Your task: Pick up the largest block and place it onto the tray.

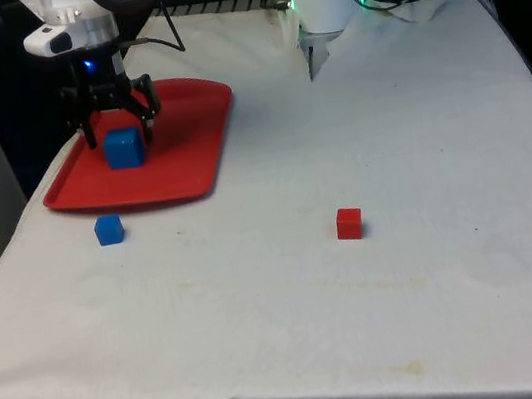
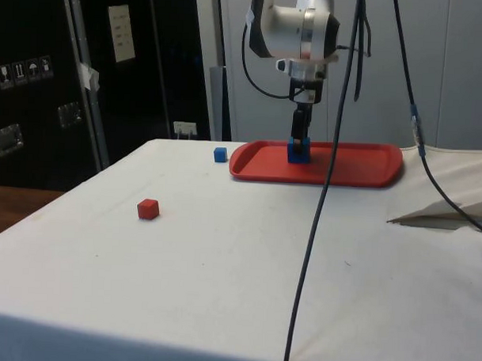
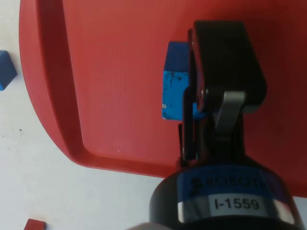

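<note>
One large blue block [image 1: 123,148] on tray [image 1: 189,161], between hand [image 1: 117,132] fingers

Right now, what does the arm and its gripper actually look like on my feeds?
The arm is white with rounded, glossy joint housings, and black cables loop off its wrist. The gripper is black with two slim fingers; its round base carries a pale label reading I-1559 beneath embossed lettering.

Small blue block [image 1: 108,230] on white cloth [image 1: 382,292] near tray edge; small red block [image 1: 349,223] well apart, mid-table.
</note>
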Robot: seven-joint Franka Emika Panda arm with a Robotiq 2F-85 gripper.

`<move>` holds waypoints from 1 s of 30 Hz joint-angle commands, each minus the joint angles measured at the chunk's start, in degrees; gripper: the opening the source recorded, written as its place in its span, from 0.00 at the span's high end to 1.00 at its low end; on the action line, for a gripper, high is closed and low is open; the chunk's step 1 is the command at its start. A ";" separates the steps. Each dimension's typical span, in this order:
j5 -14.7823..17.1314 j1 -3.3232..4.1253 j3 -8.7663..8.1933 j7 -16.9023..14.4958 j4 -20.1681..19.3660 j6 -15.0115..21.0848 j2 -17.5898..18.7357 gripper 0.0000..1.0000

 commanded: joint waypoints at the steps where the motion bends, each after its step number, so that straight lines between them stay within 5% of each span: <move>1: 0.06 0.00 0.00 0.00 0.00 0.06 0.00 0.00; 17: 0.00 0.06 -0.11 0.00 0.00 -0.06 -0.11 0.00; 26: -2.29 2.41 -3.44 1.03 -0.74 -0.97 -2.64 0.00; 27: -1.49 1.49 -2.64 0.40 -0.23 -0.80 -2.35 0.00; 28: -2.58 2.58 -3.67 1.15 -0.80 -0.92 -2.98 0.00; 30: -3.38 2.92 -4.24 1.55 -0.92 -1.03 -3.78 0.00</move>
